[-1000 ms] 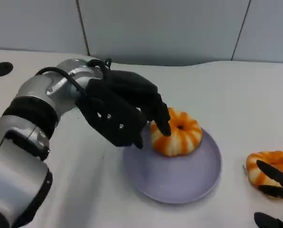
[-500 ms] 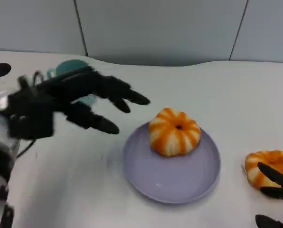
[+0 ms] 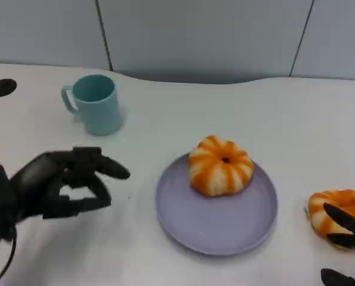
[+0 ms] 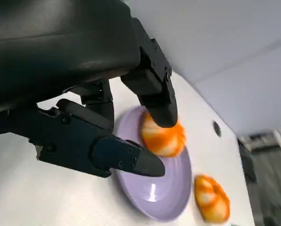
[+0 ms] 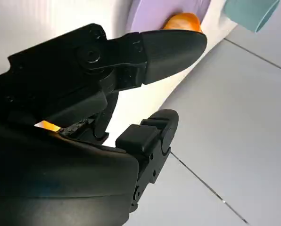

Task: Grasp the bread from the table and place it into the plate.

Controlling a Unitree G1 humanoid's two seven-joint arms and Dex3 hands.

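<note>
Left hand (image 3: 58, 187): you are seeing it hovering low over the table at the far left, well apart from the plate; it is released, fingers apart and partly curled, carrying nothing.
Teal cup (image 3: 96, 103): it is standing upright behind the left hand, handle pointing away from the plate; you are advised to keep any reach on that side clear of it.
Plate (image 3: 219, 229): the lilac plate is lying flat near the middle of the table; its near half is offering open room.
Bread on plate (image 3: 220, 165): one orange-and-white striped, pumpkin-shaped bun is sitting on the plate's far portion.
Bread on table (image 3: 335, 211): a second bun is resting just right of the plate; it is looking light, soft and easily crushed, so you are best cupping it around its sides with gentle pressure.
Right hand (image 3: 347, 238): its fingertips are reaching over the near side of that bun; whether they are gripping it you cannot tell.
Table edge: the right border is lying close beside this bun.
</note>
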